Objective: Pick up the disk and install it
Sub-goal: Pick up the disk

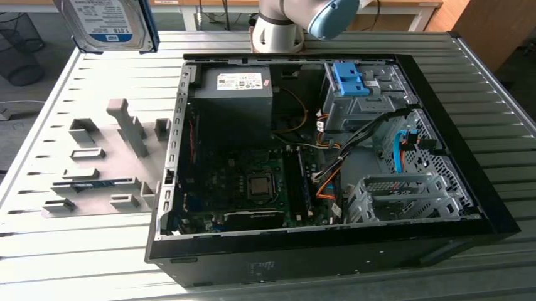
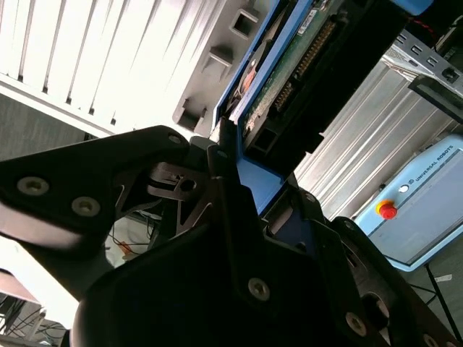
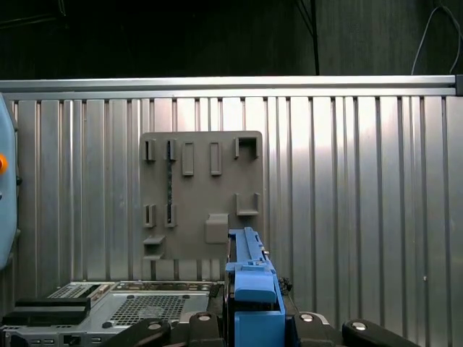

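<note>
Hand (image 3: 249,324) clenched on the disk (image 3: 249,283). In the first wrist view the blue caddy stands edge-on, rising straight out from between the hand's two black finger links. In the second wrist view the disk (image 2: 286,61) again sits between the dark fingers (image 2: 224,155), blue frame on one side and green circuit board showing (drive seen from its edge).

In the exterior view the disk (image 1: 109,25) is raised off the table (image 1: 92,263) at the exterior view's far left corner, label facing the camera. It is well apart from the open computer case (image 1: 327,248) and touches neither the case nor the grey fixture board (image 1: 105,188). That board lies flat on the table, just beside the case on the exterior view's left. A bare blue bracket (image 1: 350,78) sits inside the case, near the power-supply box (image 1: 235,94).
</note>
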`<act>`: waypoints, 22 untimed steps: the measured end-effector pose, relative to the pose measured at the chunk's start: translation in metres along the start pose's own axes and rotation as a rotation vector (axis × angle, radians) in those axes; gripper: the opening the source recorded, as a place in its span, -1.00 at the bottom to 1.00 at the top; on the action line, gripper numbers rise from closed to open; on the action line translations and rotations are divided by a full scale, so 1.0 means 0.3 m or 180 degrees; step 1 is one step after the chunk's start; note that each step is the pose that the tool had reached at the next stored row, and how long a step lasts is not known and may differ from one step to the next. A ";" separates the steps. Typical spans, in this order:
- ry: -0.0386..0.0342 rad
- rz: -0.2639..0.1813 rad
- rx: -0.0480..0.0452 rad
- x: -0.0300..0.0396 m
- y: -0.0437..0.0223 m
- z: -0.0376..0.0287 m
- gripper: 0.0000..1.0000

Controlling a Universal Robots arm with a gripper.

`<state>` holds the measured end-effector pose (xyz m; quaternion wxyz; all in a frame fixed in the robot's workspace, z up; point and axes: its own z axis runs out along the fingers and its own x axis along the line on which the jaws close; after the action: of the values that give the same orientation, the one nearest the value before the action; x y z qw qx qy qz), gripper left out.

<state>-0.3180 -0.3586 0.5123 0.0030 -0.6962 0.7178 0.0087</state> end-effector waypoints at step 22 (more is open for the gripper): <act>0.0000 0.0000 0.0000 -0.003 -0.089 0.000 -0.26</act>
<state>-0.2912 -0.3586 0.5121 0.0030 -0.6962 0.7178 0.0087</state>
